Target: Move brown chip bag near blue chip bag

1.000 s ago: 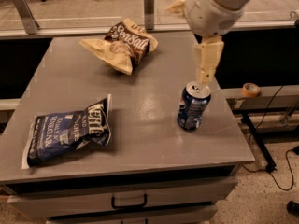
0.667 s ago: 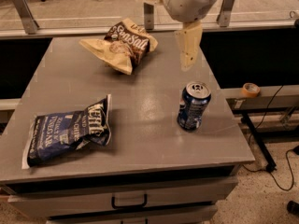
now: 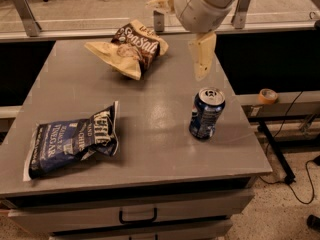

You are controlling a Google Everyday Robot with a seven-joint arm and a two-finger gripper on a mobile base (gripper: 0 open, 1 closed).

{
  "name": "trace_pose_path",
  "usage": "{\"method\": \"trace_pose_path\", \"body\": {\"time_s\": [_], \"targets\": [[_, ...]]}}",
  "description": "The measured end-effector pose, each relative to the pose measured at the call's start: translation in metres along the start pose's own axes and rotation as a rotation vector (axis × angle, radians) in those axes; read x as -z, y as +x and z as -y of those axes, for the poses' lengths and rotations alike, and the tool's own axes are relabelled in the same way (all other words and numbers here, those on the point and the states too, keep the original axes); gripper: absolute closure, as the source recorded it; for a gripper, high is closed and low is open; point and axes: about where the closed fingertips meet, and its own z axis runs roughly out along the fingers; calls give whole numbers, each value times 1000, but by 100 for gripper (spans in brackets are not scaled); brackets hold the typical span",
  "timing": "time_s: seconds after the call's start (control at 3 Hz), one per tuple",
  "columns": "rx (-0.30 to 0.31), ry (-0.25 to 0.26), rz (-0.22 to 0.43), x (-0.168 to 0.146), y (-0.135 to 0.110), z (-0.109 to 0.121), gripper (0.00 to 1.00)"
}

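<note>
We see the cream two-finger end effector over the grey table's far side, its arm cut off by the top edge.

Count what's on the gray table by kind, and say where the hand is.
Chip bags: 2, the brown chip bag and the blue chip bag
Cans: 1, the soda can
Total: 3
The hand hangs above the table, between brown chip bag and soda can.

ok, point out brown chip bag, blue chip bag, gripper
brown chip bag (image 3: 132,48), camera view, middle.
blue chip bag (image 3: 71,142), camera view, middle.
gripper (image 3: 176,39), camera view, open right of brown chip bag, between fingertips.
</note>
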Motion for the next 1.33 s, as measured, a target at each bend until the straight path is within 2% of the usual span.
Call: {"method": "trace_pose_path", "body": {"time_s": [0.33, 0.67, 1.0, 1.33], "targets": [[64, 132, 7, -34, -2, 41, 0], [139, 243, 32, -68, -5, 80, 0], [197, 269, 98, -114, -13, 93, 0], [214, 273, 137, -155, -11, 90, 0]]}}
